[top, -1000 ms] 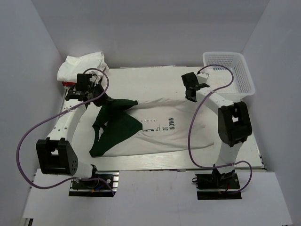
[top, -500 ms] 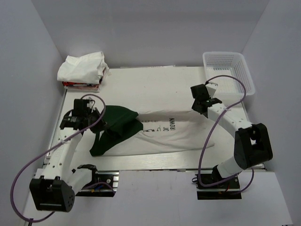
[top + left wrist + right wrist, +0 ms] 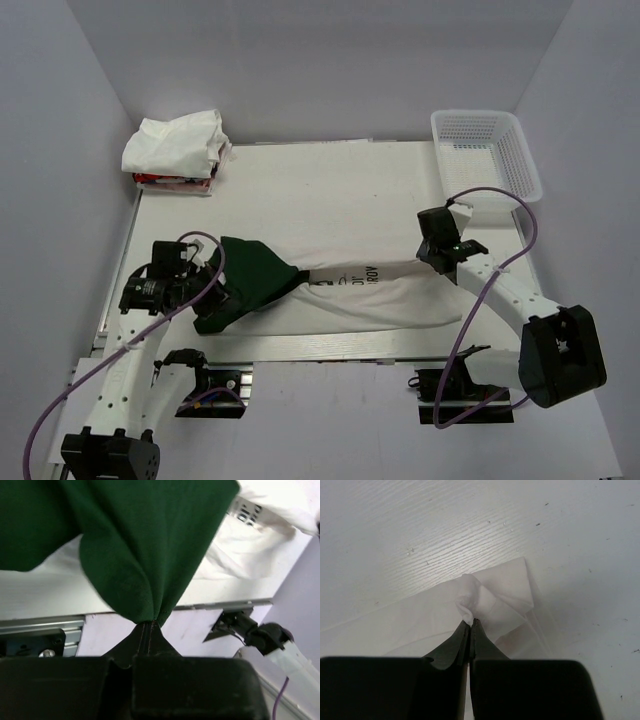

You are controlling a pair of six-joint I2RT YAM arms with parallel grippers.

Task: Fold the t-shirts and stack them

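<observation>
Clamped tight, the left gripper (image 3: 212,283) pinches a gathered fold of the dark green cloth (image 3: 150,545) at about 8 o'clock on the table (image 3: 330,190). The right gripper (image 3: 443,258) is closed as well, nipping a small bunched corner of the off-white cloth (image 3: 492,592) at about 4 o'clock. Between them the big t-shirt (image 3: 370,300) lies stretched in a long band across the 6 o'clock side of the table. Its dark lettering shows near the middle, and its near edge is close to the table's rim.

The shirt looks light, limp and thin, with no stiffness of its own. Any part not held will likely sag, drape and drag on the table. It is not fragile, but a small pinch like the right one could slip out if pulled hard. Hems, seams and corners are the surest places to hold, with the two grips well apart so the edge between them stays straight.

A pile of folded shirts (image 3: 175,148) waits at 11 o'clock, and a white basket (image 3: 490,150) stands at 1 o'clock.
</observation>
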